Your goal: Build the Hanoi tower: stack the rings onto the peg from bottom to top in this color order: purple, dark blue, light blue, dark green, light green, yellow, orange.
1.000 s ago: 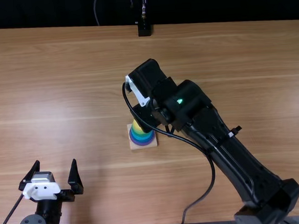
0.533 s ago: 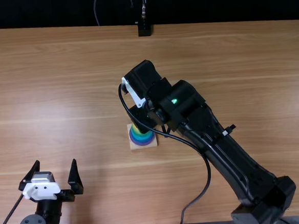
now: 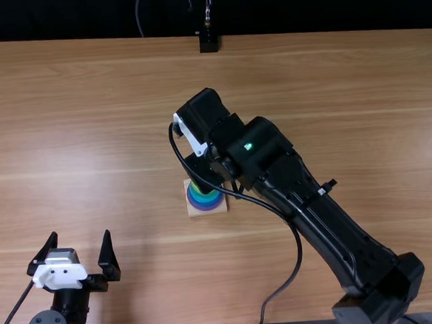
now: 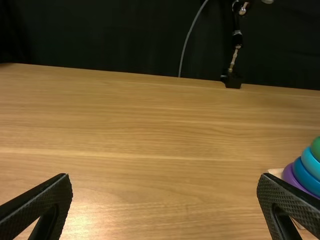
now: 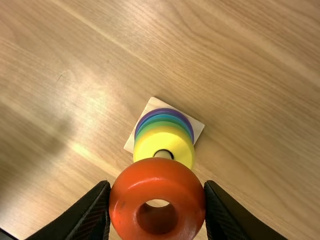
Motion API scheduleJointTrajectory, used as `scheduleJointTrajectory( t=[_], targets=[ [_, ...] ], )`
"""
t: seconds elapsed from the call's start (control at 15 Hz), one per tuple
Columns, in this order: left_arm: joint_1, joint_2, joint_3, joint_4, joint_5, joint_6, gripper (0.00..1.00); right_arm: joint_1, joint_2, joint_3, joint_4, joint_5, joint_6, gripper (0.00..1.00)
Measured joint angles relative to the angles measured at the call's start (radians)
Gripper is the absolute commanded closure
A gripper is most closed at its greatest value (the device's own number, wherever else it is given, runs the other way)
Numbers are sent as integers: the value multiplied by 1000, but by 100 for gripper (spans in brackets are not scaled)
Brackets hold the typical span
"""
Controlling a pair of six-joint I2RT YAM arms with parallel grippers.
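inside right gripper (image 3: 207, 168): orange ring (image 5: 157, 173), seemingly above peg (image 5: 162, 154)

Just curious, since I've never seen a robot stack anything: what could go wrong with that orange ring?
The orange ring might miss the peg, since its hole doesn't look lined up with it. Released like that, it could land crooked on the yellow ring. The right gripper pinches only its rounded sides, so it might slip.
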Motion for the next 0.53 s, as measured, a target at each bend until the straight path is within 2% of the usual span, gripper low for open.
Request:
scheduleJointTrajectory(
  t=[0.27, 0.33, 0.4, 0.53],
  targets=[
    [0, 0, 0, 0, 0, 0, 0, 0, 43, 0, 0, 1, 1, 100],
    [0, 0, 0, 0, 0, 1, 0, 0, 43, 0, 0, 0, 1, 55],
    [0, 0, 0, 0, 0, 1, 0, 0, 43, 0, 0, 2, 2, 0],
    [0, 0, 0, 0, 0, 0, 0, 0, 43, 0, -1, 5, 1, 0]
  ],
)
